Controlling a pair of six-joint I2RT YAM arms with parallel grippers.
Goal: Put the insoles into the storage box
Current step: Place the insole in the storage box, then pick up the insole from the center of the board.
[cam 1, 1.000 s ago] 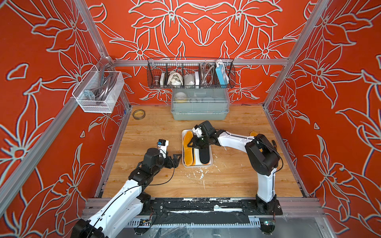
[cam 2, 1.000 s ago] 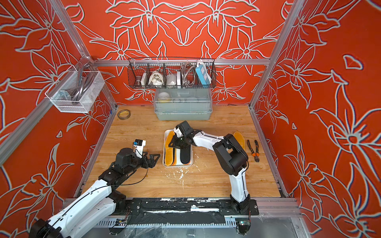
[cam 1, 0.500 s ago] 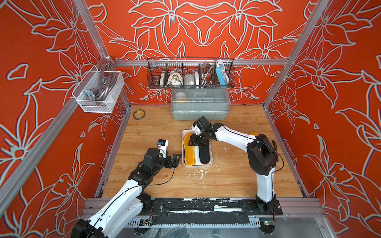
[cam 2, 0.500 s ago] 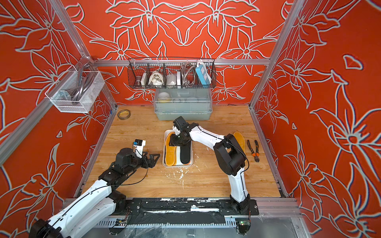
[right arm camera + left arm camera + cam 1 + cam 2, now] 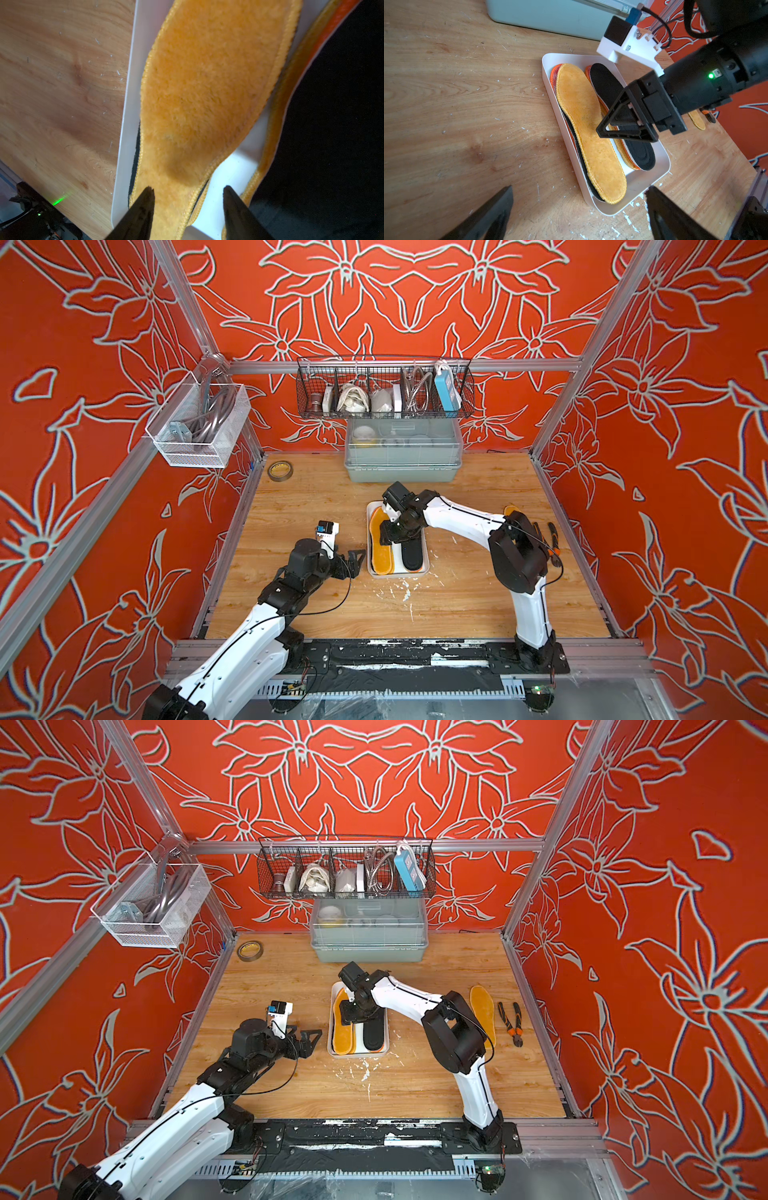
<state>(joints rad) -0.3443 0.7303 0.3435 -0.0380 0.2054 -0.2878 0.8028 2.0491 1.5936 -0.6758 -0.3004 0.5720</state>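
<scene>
Box: white tray mid-table, its long side running front to back, in front of the grey-green bin.
Left stack in box: yellow insole on top. Black and red-orange edges show beneath it.
Right stack in box: black insole on top, over orange-edged and yellow ones.
Outside box: loose insole, yellow, flat on the table to the right, well apart from the box and just beside the pliers.
Right gripper: over the far half of the box, pointing down. Jaws partly apart, with the tips over the narrow part of the top yellow insole. Nothing pinched.
Left gripper: jaws spread wide, empty, held above the table, just beside the box's near left side.
Elsewhere: tape roll at the far left; wire basket on the back wall.
</scene>
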